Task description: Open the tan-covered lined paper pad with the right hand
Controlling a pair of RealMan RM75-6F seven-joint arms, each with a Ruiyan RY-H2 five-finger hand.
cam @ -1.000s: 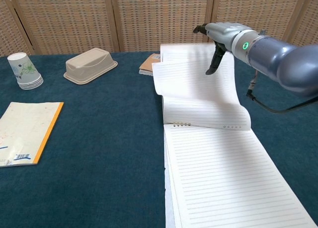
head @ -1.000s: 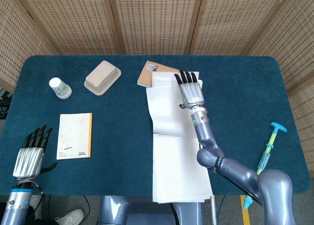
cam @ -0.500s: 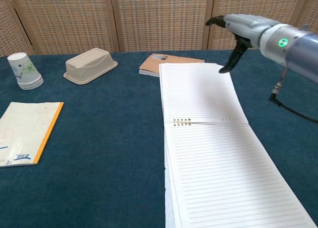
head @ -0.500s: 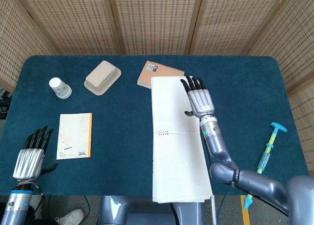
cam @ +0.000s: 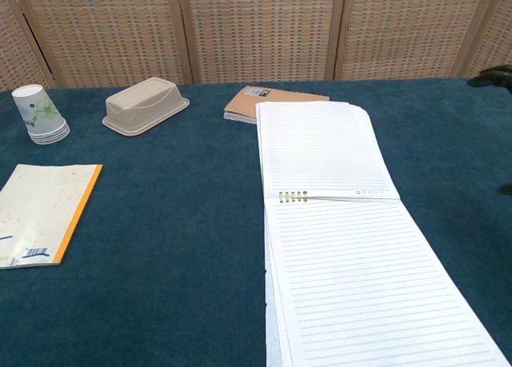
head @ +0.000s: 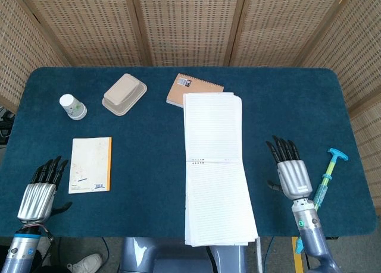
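Observation:
The lined paper pad (head: 214, 166) lies open and flat in the middle of the table, its flipped pages (cam: 320, 147) stretched toward the far side past the binding rings (cam: 293, 197). No tan cover of it shows. My right hand (head: 290, 172) hovers over the cloth to the right of the pad, fingers straight and apart, holding nothing. In the chest view only its dark fingertips (cam: 496, 77) peek in at the right edge. My left hand (head: 40, 193) stays at the near left corner, fingers extended, empty.
A brown spiral notebook (head: 194, 87) sits partly under the pad's far edge. A tan lidded container (head: 124, 94) and a paper cup (head: 72, 106) stand at the back left. A yellow-edged booklet (head: 90, 165) lies near left. A teal syringe (head: 327, 181) lies right of my right hand.
My right hand has let go of the pages and drawn back from the pad's far end to the near right. The raised pages have settled flat.

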